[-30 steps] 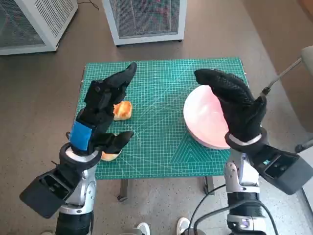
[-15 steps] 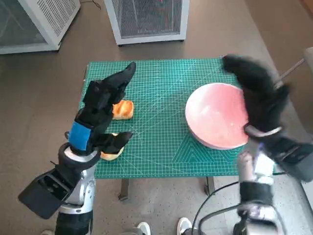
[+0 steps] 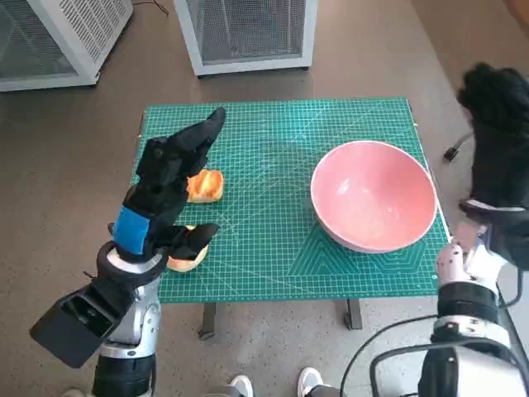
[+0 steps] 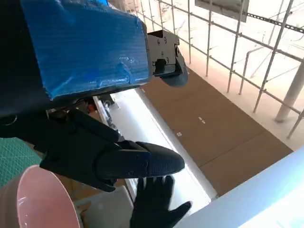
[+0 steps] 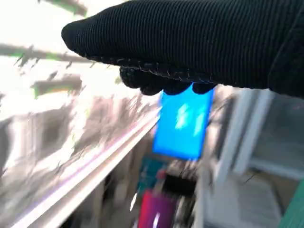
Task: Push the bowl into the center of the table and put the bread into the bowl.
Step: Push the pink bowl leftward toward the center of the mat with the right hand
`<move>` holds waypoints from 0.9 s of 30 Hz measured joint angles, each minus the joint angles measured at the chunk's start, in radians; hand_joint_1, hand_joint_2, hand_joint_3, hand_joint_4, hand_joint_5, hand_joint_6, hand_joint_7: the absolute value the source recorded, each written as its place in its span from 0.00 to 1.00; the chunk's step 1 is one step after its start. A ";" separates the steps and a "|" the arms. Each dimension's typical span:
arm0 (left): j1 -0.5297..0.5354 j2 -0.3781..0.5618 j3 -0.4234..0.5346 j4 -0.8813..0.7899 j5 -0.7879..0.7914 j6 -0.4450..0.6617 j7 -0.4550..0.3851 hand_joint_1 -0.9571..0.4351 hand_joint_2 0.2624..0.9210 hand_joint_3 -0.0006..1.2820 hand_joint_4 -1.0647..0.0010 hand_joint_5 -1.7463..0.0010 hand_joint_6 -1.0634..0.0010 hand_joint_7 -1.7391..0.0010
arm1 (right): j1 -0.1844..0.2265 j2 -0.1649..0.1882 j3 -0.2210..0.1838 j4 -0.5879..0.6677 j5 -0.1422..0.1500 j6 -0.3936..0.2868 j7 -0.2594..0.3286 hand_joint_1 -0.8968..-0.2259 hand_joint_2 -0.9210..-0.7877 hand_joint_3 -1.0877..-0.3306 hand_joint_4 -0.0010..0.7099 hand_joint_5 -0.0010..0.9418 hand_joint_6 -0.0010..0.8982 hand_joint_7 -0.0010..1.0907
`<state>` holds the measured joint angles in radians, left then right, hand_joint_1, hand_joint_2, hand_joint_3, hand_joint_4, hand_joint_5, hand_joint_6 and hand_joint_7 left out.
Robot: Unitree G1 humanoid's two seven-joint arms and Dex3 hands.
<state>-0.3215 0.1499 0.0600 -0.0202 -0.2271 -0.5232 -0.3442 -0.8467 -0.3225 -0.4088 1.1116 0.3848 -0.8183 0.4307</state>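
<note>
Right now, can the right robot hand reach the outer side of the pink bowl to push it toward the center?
Probably yes: the right robot hand is raised beyond the table's right edge, beside the pink bowl, with nothing between them.

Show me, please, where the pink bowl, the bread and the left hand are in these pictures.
pink bowl (image 3: 364, 192): head view, on its bare inner wall.
bread (image 3: 208, 185): head view, on its golden crust beside the fingers.
left hand (image 3: 159, 192): head view, on the middle of its black back.

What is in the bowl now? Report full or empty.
Empty. The pink bowl shows only its bare inside; both bread pieces lie on the mat by the left hand.
</note>
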 measured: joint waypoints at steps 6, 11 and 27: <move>-0.001 -0.001 0.000 0.003 -0.008 -0.007 0.000 0.26 1.00 0.32 0.75 0.99 1.00 0.61 | -0.001 -0.027 -0.008 0.107 -0.027 0.097 -0.056 0.58 0.00 0.44 0.43 0.00 0.01 0.55; -0.001 -0.001 -0.001 0.004 -0.008 -0.009 0.000 0.25 1.00 0.32 0.75 0.99 1.00 0.62 | 0.000 -0.030 -0.017 0.152 -0.038 0.179 -0.082 0.60 0.00 0.48 0.42 0.00 0.05 0.47; 0.022 0.011 0.009 -0.024 -0.010 0.000 -0.001 0.25 1.00 0.31 0.76 0.99 0.99 0.62 | 0.044 0.006 -0.018 0.195 -0.079 0.347 -0.117 0.68 0.00 0.39 0.37 0.00 0.07 0.37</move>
<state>-0.2996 0.1605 0.0692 -0.0445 -0.2366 -0.5235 -0.3451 -0.8026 -0.3163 -0.4264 1.3063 0.3055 -0.4717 0.3139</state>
